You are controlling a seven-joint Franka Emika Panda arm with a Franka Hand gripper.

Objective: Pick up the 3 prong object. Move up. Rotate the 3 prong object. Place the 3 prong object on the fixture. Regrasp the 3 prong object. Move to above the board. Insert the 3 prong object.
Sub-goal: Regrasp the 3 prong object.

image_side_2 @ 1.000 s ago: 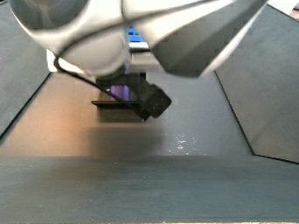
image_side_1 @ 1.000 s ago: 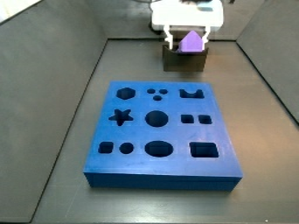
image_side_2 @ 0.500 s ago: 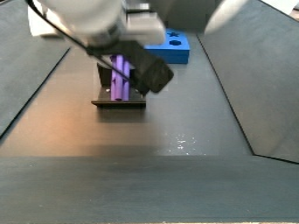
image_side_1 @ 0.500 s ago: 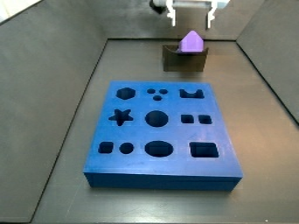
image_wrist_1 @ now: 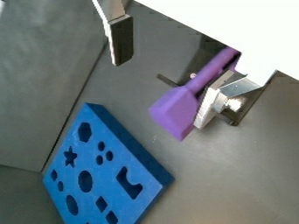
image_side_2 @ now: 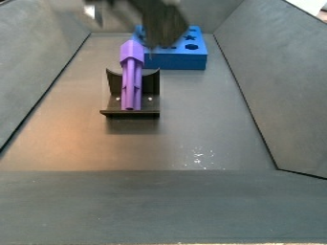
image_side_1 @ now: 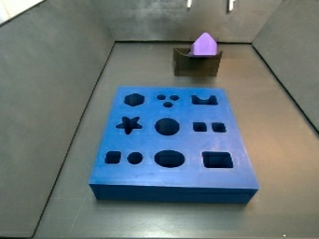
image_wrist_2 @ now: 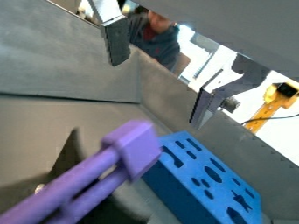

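Side view: the 3 prong object rests on the fixture, leaning up out of its notch, with nothing gripping it.
Second angle: in a side view the 3 prong object shows as a pointed purple cap standing on the fixture.
Gripper position: the gripper is raised well above the fixture; in a side view only the gripper fingertips show at the frame edge.
Gripper state: released, jaws spread wide, nothing between the fingers in a wrist view; the fingers are likewise bare in both wrist views.
Board: the board lies beyond the fixture, apart from it, all cut-outs empty.
Step in hand: judged to be the regrasp, placement on the fixture being done.
Method advised: descend straight over the fixture with jaws kept wide, centre the piece between the pads, and close on the exposed upper length clear of the notch.
Alignment: set the pads square to the flat flanks, not the lobes.
Risk: a skewed closure may tilt the piece in the notch or spoil its orientation for insertion.
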